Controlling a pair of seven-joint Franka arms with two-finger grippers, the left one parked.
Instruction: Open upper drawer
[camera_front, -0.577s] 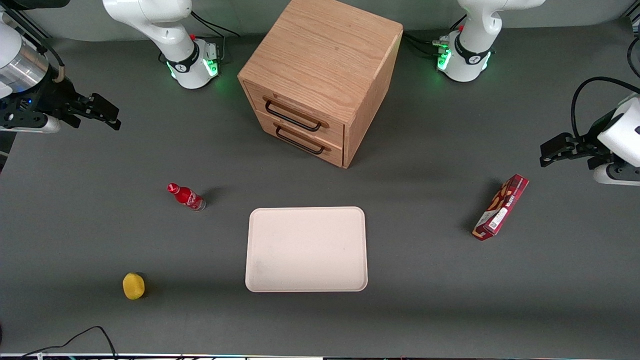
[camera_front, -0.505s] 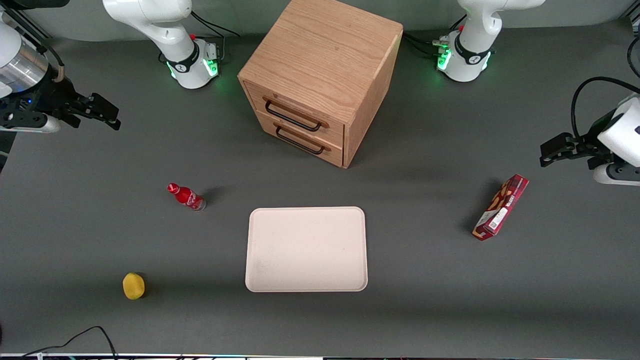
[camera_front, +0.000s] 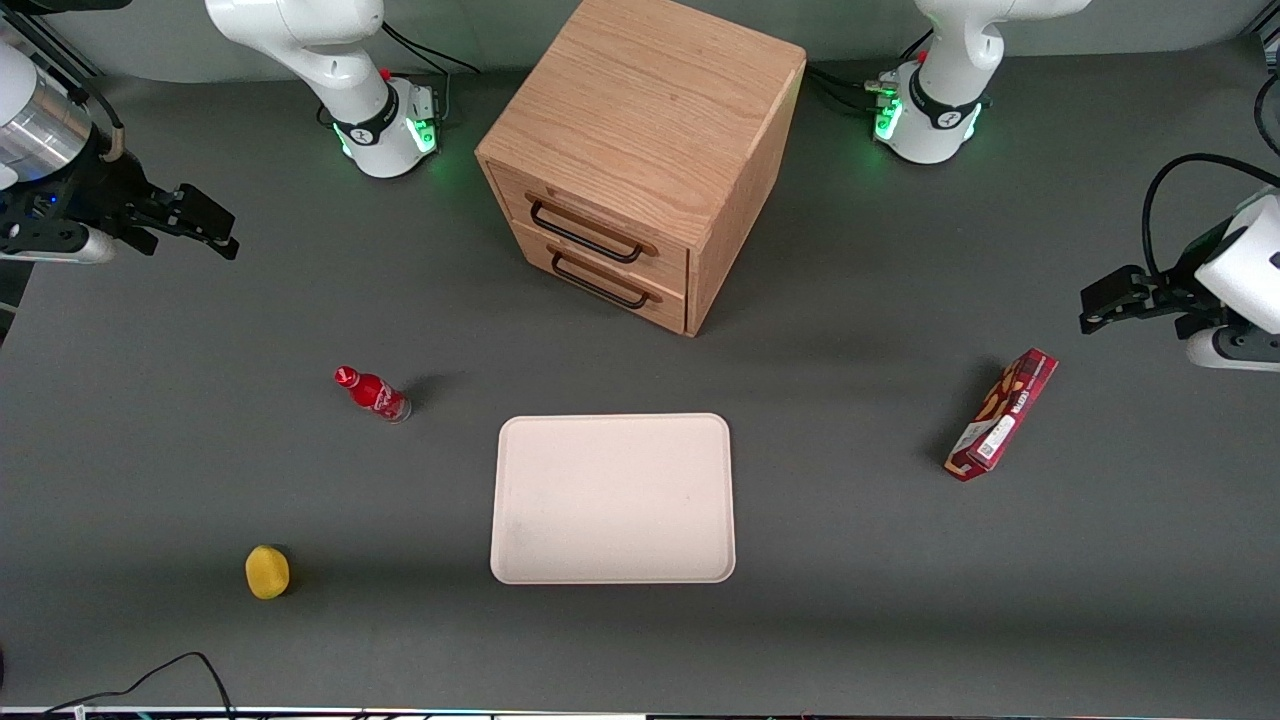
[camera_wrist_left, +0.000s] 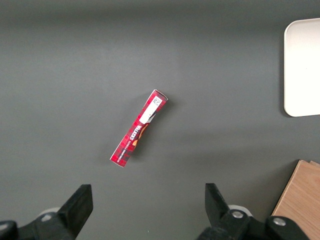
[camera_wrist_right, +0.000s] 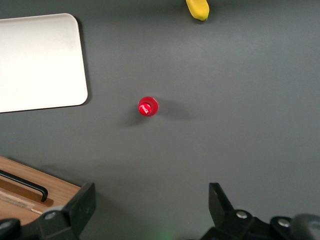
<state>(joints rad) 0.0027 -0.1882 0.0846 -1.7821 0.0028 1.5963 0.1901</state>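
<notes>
The wooden cube cabinet (camera_front: 650, 100) stands at the middle of the table, far from the front camera. Its upper drawer (camera_front: 600, 222) is shut, with a thin black bar handle (camera_front: 585, 232). The lower drawer (camera_front: 605, 283) under it is shut too. My right gripper (camera_front: 215, 228) hangs open and empty above the table, well off toward the working arm's end, apart from the cabinet. In the right wrist view the open gripper (camera_wrist_right: 150, 200) frames bare table, with a corner of the cabinet (camera_wrist_right: 55, 192) and one black handle (camera_wrist_right: 25, 184) beside it.
A red bottle (camera_front: 372, 393) stands upright nearer the front camera than my gripper; it also shows in the right wrist view (camera_wrist_right: 148, 106). A yellow fruit (camera_front: 267, 571), a pale tray (camera_front: 612, 497) and a red box (camera_front: 1002, 413) lie on the grey table.
My right gripper has drifted very slightly away from the front camera and toward its own end of the table. Nothing else has moved.
</notes>
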